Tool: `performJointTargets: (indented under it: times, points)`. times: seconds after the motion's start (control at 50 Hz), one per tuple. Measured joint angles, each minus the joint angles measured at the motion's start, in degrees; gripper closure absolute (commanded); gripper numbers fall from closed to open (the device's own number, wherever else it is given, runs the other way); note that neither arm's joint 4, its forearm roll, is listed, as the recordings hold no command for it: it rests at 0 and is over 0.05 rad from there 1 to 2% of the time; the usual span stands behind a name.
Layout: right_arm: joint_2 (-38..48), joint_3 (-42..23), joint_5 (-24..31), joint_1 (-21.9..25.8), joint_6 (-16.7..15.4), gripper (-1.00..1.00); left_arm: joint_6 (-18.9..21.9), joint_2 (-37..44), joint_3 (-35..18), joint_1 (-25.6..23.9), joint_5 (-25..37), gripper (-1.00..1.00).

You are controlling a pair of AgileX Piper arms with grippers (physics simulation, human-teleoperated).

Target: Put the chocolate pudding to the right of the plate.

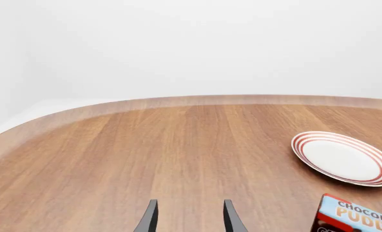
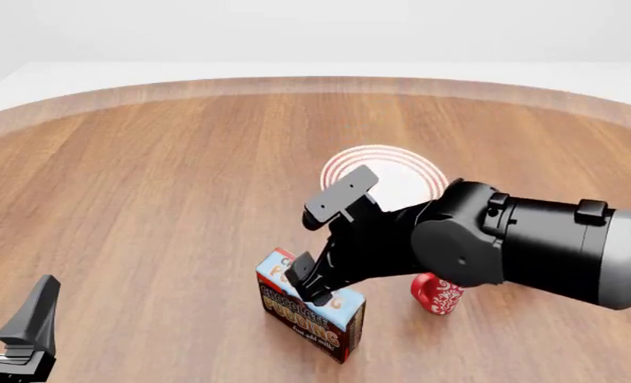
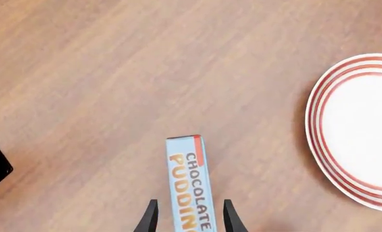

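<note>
Straddling the chocolate pudding (image 3: 192, 188), right gripper (image 3: 187, 217) jaws sit wide either side, not yet clamped; box long axis runs up-frame, plate (image 3: 358, 130) at right.

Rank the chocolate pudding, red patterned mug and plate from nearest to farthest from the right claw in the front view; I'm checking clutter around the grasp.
1. Chocolate pudding: between the fingers of the right claw.
2. Red patterned mug: just right of the box, partly behind the arm.
3. Plate: farther back on the table, beyond the claw.
</note>
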Motion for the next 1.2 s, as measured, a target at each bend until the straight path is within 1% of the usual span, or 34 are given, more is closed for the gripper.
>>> performJointTargets:
  times: [0.46,0.94,1.2]
  points:
    - [0.92,1.78,-2.03,-0.49,0.87,-1.00,0.00,0.00,0.00,0.00,0.00,-1.00]
    - [3.66,2.77,-4.90,0.31,2.59,-1.00,0.00,0.00,0.00,0.00,0.00,-1.00]
    - [3.26,3.85,-5.59,-0.24,2.81,-1.00,0.00,-0.01,0.00,0.00,0.00,-1.00]
